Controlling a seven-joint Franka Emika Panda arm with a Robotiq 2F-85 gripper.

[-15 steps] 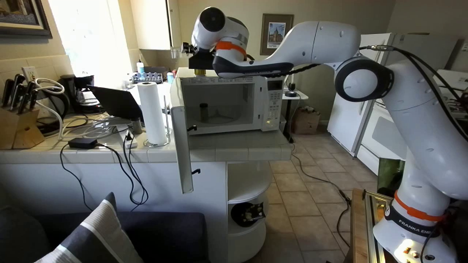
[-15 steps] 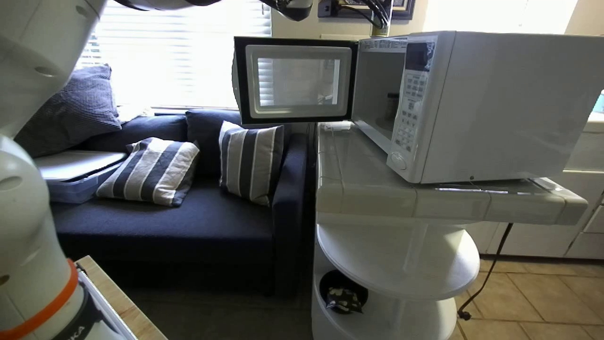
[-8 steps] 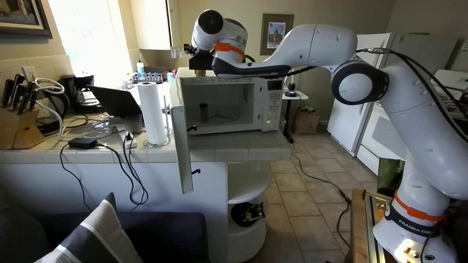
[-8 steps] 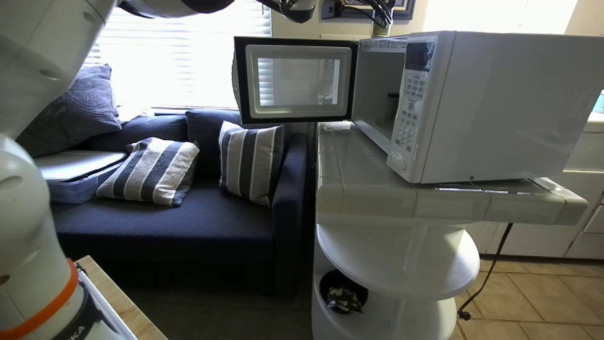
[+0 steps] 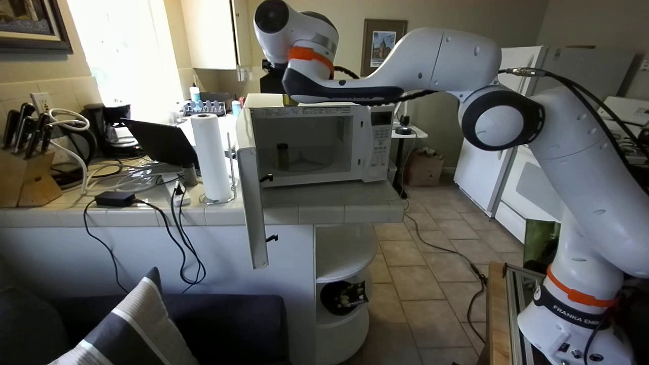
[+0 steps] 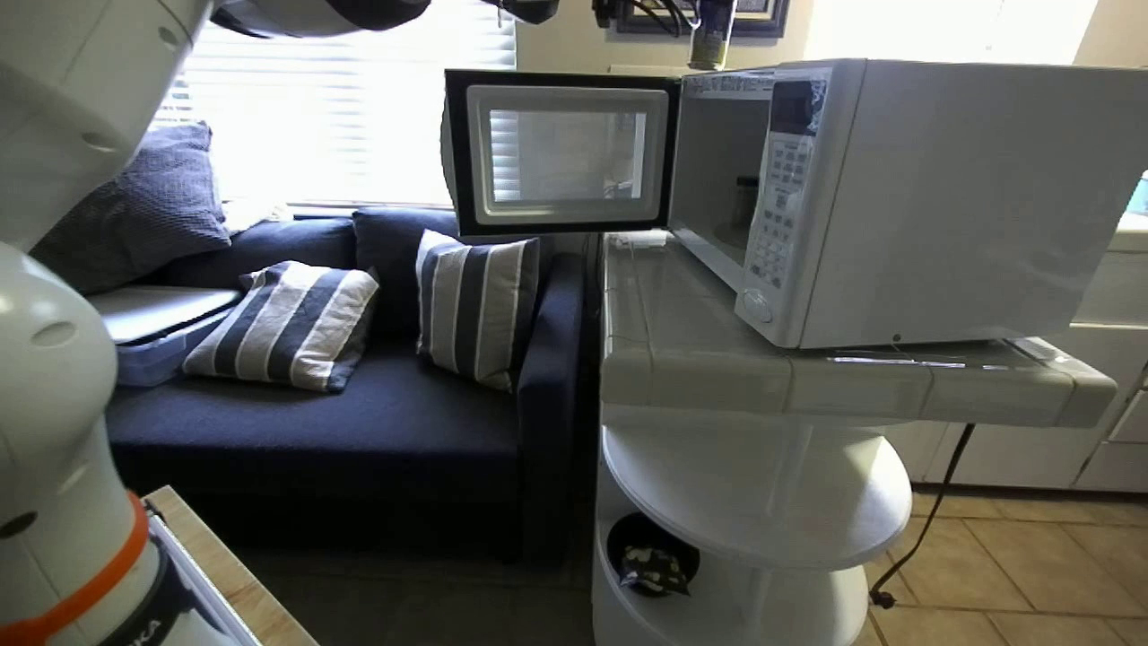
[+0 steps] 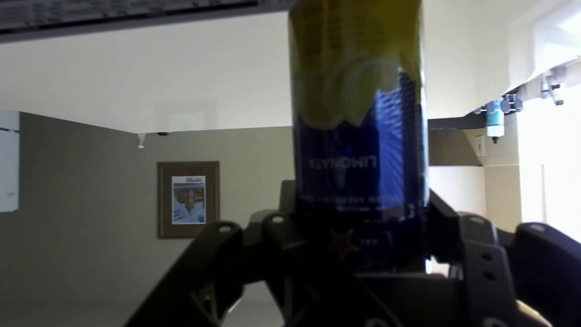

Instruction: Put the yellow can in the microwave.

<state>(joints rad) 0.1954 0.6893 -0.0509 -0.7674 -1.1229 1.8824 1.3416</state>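
Observation:
The yellow can [image 7: 354, 136], yellow at one end and dark blue with a LIMONATA label at the other, stands upside down in the wrist view. My gripper [image 7: 361, 218] is shut on its blue part, a finger pressed to each side. In an exterior view the can [image 6: 711, 40] hangs upright near the front top edge of the microwave. Only its yellow bottom [image 5: 289, 100] shows behind the arm in an exterior view. The white microwave [image 5: 376, 152] sits on the tiled counter with its door [image 6: 569, 215] swung wide, the cavity exposed.
A dark jar [image 5: 282, 156] stands inside the microwave towards its left. The open door juts out over the counter edge. Left of it are a paper-towel roll [image 5: 210, 157], a black laptop [image 5: 157, 142], cables and a knife block [image 5: 30, 177].
My gripper has shifted with the can, rightward in an exterior view and leftward in an exterior view. More of the can shows above the microwave's top edge. The microwave has not moved.

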